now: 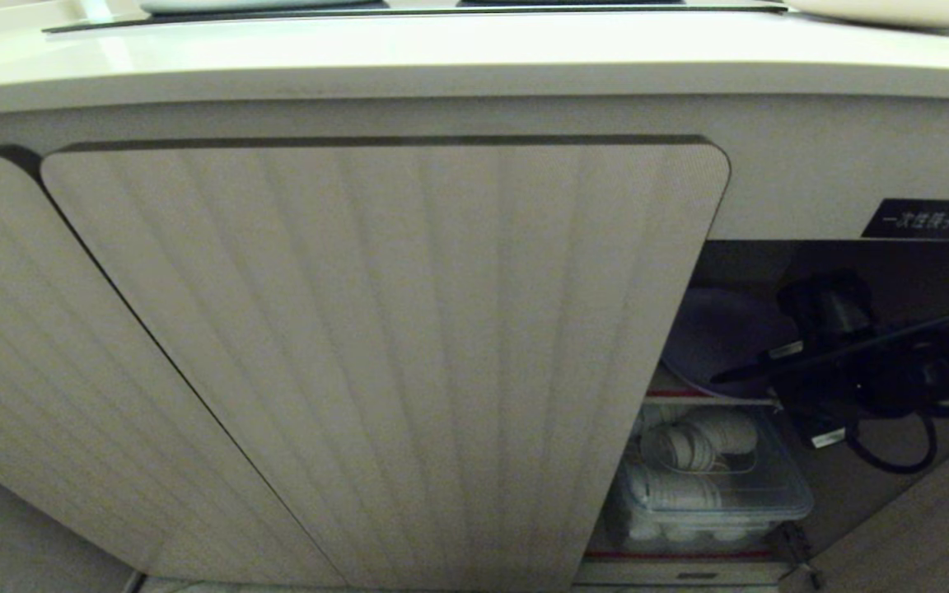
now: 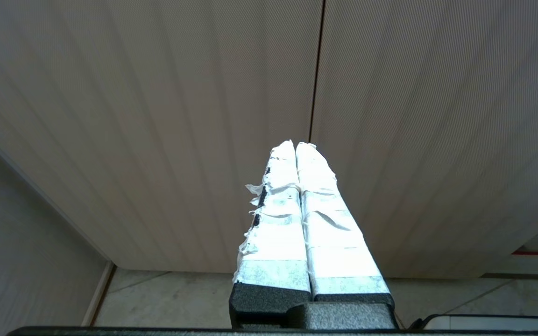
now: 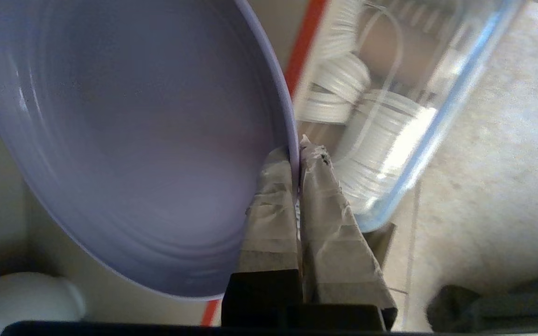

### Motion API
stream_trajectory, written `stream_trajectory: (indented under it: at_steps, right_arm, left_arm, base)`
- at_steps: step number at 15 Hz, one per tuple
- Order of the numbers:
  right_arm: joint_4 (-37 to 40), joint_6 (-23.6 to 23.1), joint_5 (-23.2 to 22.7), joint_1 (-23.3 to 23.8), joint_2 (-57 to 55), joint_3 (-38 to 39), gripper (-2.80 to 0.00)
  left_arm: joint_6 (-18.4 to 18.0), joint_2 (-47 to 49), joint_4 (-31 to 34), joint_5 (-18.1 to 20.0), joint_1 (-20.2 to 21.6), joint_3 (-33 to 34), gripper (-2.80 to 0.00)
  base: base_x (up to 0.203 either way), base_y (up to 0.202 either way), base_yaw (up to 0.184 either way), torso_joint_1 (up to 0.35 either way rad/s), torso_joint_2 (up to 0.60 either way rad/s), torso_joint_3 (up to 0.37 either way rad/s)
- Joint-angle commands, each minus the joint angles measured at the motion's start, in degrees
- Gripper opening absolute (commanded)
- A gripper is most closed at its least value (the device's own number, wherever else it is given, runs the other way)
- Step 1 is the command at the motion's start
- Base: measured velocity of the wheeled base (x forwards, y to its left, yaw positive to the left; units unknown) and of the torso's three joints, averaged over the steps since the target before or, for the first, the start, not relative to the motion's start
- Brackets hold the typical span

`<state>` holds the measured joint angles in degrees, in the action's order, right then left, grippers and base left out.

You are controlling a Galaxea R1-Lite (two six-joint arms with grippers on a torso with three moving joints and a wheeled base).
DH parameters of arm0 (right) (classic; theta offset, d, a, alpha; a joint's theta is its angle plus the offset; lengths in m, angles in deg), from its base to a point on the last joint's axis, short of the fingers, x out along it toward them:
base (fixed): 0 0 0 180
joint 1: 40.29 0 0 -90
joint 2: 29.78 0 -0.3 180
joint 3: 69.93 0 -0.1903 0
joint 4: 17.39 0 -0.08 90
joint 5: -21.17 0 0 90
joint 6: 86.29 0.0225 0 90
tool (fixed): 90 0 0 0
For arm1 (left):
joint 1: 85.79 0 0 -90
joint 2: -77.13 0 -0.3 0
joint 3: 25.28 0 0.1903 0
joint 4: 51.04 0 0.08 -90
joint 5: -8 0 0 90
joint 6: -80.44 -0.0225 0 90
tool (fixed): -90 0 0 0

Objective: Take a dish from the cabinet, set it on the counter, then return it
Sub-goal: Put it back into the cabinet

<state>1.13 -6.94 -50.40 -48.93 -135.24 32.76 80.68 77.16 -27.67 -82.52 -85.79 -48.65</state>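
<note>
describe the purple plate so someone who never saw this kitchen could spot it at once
Under the cream counter, the cabinet stands open at its right end, below a small black label. On the upper shelf there, the plate is pinched at its rim by the right end effector. It is plain lavender, unlike the clear box of white ribbed cups below.

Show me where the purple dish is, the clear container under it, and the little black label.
dish (image 3: 124, 140): right wrist view, on its inner face.
clear container (image 1: 709, 486): head view, on its lid.
black label (image 1: 920, 219): head view, middle of the label, above the cabinet opening.
</note>
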Motion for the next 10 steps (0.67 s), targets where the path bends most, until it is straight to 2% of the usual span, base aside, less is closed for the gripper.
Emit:
stream_trajectory:
  at_steps: [1, 10]
  right_arm:
    - [-0.4, 0.5, 0.1, 0.0, -0.2, 0.0, -2.8]
    - [-1.7, 0.5, 1.1, -0.1, -0.3, 0.2, -2.8]
  left_arm:
    - [0.0, 0.0, 0.0, -0.1, 0.0, 0.0, -2.8]
    - [0.0, 0.0, 0.0, 0.0, 0.0, 0.0, -2.8]
  base:
    - [0.0, 0.0, 0.0, 0.0, 0.0, 0.0]
    - [0.0, 0.0, 0.0, 0.0, 0.0, 0.0]
